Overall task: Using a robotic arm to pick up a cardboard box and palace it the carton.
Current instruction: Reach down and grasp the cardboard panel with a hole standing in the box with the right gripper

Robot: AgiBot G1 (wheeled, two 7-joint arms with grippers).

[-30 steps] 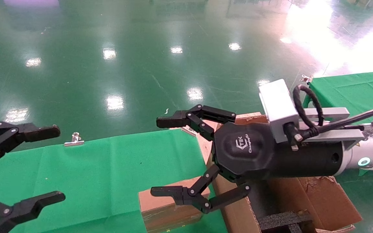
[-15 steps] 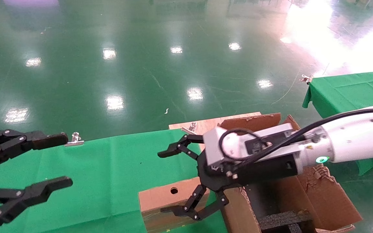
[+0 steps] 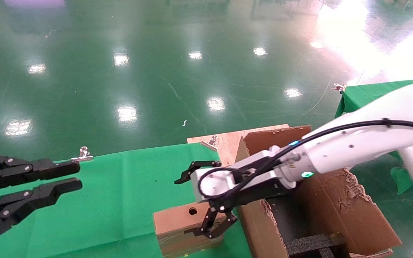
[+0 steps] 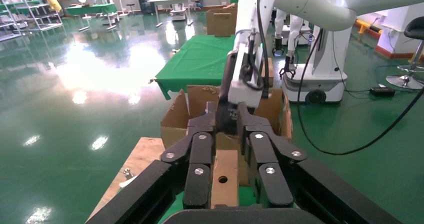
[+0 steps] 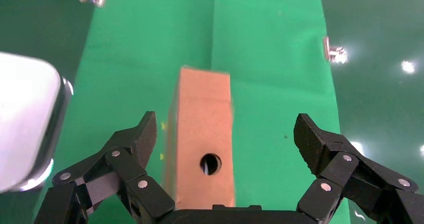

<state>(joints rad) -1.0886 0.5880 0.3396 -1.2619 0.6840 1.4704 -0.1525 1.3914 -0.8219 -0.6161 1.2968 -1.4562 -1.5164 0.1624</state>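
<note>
The small brown cardboard box (image 3: 177, 218) with a round hole in its top lies on the green cloth, next to the carton. It also shows in the right wrist view (image 5: 202, 114) and the left wrist view (image 4: 223, 176). My white right arm's gripper (image 3: 184, 207) points down over the box, wide open and empty. In its wrist view the right gripper (image 5: 225, 124) has one jaw on each side of the box, both clear of it. The big ragged carton (image 3: 335, 208) holds black foam (image 3: 310, 245). My black left gripper (image 3: 79, 175) hovers at the far left, almost shut and empty.
The green-clothed table (image 3: 113, 190) has a metal clip (image 3: 82, 154) at its far edge. A wooden board (image 3: 228, 139) lies behind the carton. A second green table (image 3: 371, 93) stands at the right. Shiny green floor lies beyond.
My right gripper turned from level to pointing down and dropped over the small box, still open. My left gripper's fingers closed from wide apart to a narrow gap.
</note>
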